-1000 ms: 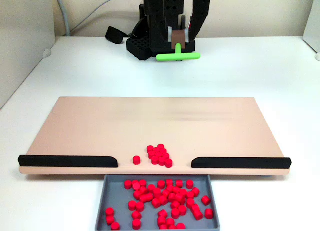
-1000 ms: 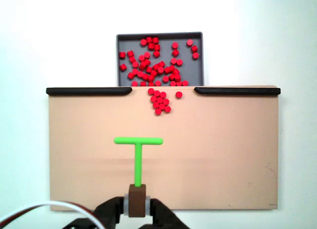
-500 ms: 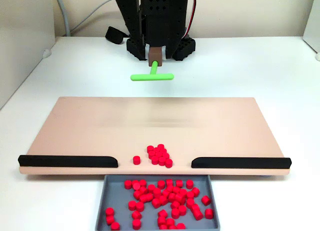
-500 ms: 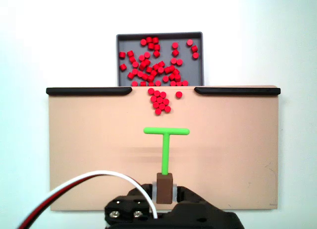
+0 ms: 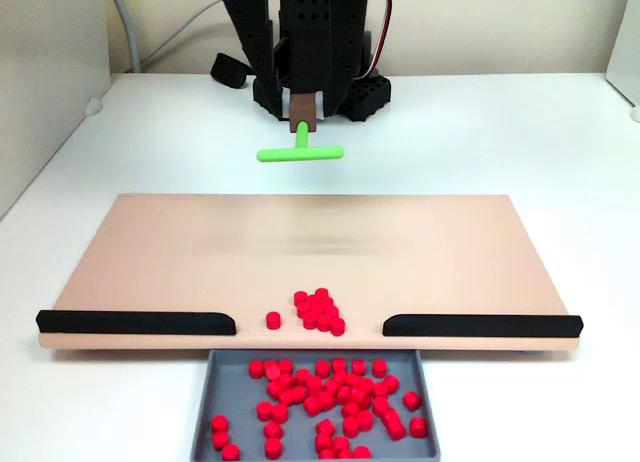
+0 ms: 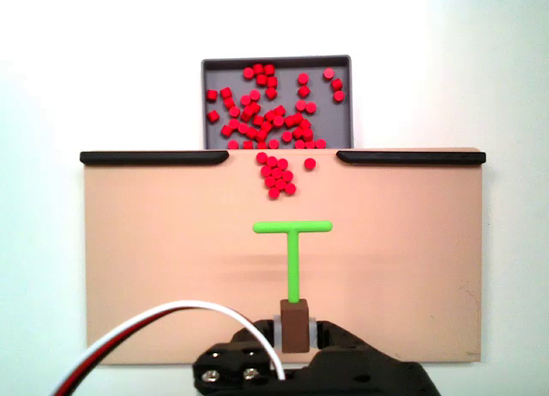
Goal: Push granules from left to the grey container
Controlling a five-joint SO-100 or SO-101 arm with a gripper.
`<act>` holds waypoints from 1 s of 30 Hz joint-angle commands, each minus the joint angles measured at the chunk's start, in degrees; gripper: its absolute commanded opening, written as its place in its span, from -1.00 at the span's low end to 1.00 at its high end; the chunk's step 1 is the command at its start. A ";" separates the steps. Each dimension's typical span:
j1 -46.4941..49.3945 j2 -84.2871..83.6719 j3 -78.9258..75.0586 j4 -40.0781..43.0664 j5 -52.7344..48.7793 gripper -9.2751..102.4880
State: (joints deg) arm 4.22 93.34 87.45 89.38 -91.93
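In a fixed view, the fingers are clamping the brown block of the green T-shaped pusher; granules are lying nearer the camera, beside the grey container. In another fixed view, the crossbar is sitting crosswise below the cluster; the container is lying straight beyond.

Granules on board between strips, beside container.
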 commanded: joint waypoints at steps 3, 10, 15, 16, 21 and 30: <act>0.70 0.79 -1.23 -0.62 -0.44 -0.84; 0.18 0.70 -0.79 -0.62 0.53 -0.84; 0.18 -0.79 -1.23 -0.62 0.62 -0.84; 0.35 -0.79 -1.23 -0.62 0.26 -0.84; 0.26 -0.62 -1.23 -0.62 0.70 -0.84; -0.18 -0.26 -1.23 -0.62 1.49 -0.84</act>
State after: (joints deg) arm 4.39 92.02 87.45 88.95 -90.88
